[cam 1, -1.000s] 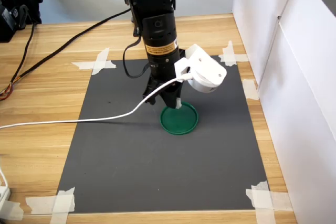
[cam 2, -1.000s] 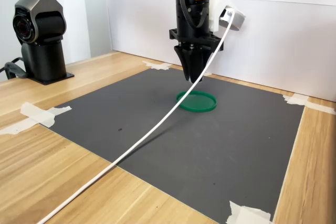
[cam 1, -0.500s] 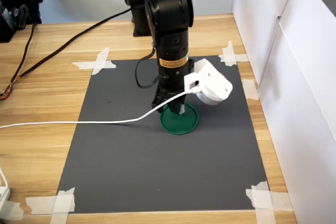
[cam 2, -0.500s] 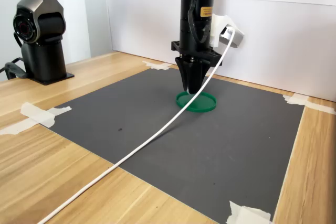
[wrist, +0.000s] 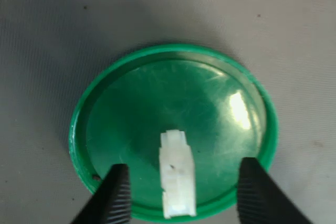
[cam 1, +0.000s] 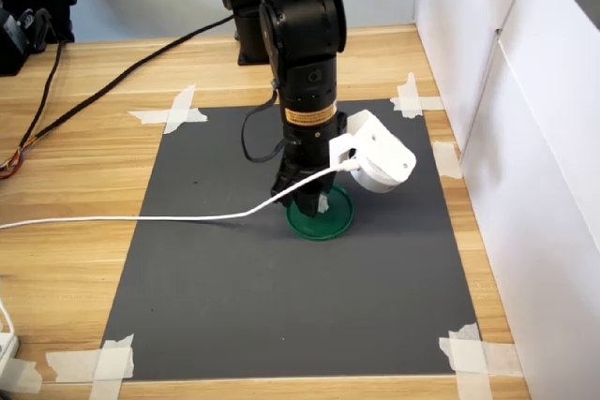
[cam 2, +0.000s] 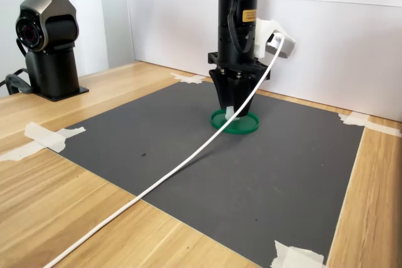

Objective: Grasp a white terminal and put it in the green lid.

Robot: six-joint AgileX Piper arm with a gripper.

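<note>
The gripper [wrist: 178,195] points straight down over the lid [wrist: 173,129], its two black fingers [wrist: 113,195] spread apart with clear gaps on both sides of the terminal [wrist: 177,174], so it holds nothing. The terminal stands upright on the lid's floor between the fingers, near the lid's middle, touching neither finger. In both exterior views the fingertips sit low, just above the lid [cam 1: 323,217] [cam 2: 239,123]. The lid rests on a dark mat [cam 1: 281,288], a little toward the mat's far edge in the first exterior view. The mat is taped at its corners to the wooden bench [cam 1: 84,156]. A white cable [cam 1: 141,219] trails from the wrist camera [cam 1: 380,156] across the mat to the bench's left edge in the first exterior view.
</note>
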